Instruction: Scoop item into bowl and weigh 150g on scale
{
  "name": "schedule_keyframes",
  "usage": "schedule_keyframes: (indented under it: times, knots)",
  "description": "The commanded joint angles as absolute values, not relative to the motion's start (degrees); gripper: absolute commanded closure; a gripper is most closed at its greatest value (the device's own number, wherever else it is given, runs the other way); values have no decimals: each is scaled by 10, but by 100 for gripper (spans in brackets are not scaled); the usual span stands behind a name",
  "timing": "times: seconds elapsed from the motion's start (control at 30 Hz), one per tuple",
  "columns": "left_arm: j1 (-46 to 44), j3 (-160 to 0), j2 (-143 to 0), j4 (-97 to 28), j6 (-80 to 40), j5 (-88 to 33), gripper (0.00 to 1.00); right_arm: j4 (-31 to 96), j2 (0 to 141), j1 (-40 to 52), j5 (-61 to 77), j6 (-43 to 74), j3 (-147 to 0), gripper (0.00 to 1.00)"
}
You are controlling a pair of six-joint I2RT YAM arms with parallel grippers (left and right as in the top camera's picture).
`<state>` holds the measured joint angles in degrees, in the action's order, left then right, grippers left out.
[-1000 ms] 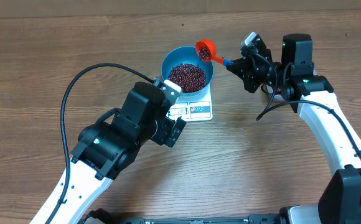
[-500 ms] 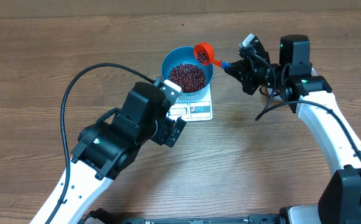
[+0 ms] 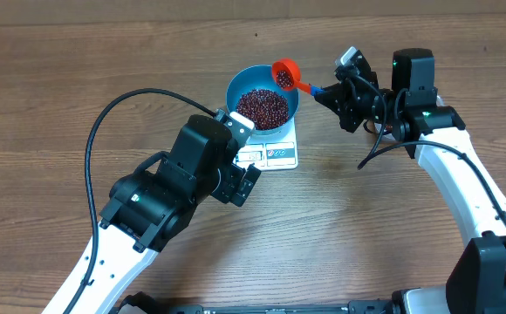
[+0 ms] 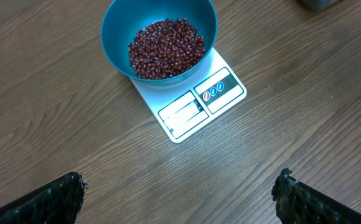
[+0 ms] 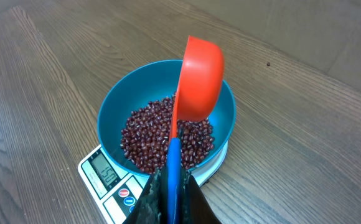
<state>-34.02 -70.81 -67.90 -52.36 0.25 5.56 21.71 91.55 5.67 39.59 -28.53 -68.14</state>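
Observation:
The blue bowl (image 3: 230, 91) stands on the white scale (image 3: 276, 156) and holds a heap of dark red beans (image 3: 262, 106). My right gripper (image 5: 174, 186) is shut on the blue handle of a red scoop (image 3: 285, 71). The scoop hangs tilted over the bowl's right rim with a few beans in it. In the right wrist view the scoop (image 5: 200, 78) shows edge-on above the beans (image 5: 146, 137), and the scale's display (image 5: 103, 169) shows digits. My left gripper (image 4: 180, 186) is open over bare table in front of the scale (image 4: 196, 112), holding nothing.
The left arm's black body (image 3: 174, 187) and its cable (image 3: 105, 122) cover the table in front of and left of the scale. The right arm (image 3: 462, 183) runs down the right side. Bare wooden table lies all around.
The scoop has shifted slightly left, toward the bowl's middle, then held still. The left arm has not moved.

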Motion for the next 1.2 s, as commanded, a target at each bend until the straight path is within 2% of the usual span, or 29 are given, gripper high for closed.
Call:
schedule_keyframes:
  times: [0.0,0.27,0.5,0.7,0.8,0.9,1.17]
  knots:
    - [-338,-707,-682,-523,11,48,0,211,901,59,395,-286,-687,96]
    - [-338,-707,-682,-523,11,48,1,213,901,59,395,-264,-687,96]
    - [-338,-707,-682,-523,11,48,1,211,901,59,432,-56,-687,96]
    - [-338,-707,-682,-523,11,49,0,211,901,55,530,-37,-687,96]
    - [-338,-707,-682,-523,11,48,1,211,901,41,544,18,-687,96]
    - [-338,-707,-682,-523,11,48,1,211,901,11,558,60,-687,96]
    - [-338,-707,-682,-523,11,48,0,214,901,-134,634,60,-687,96]
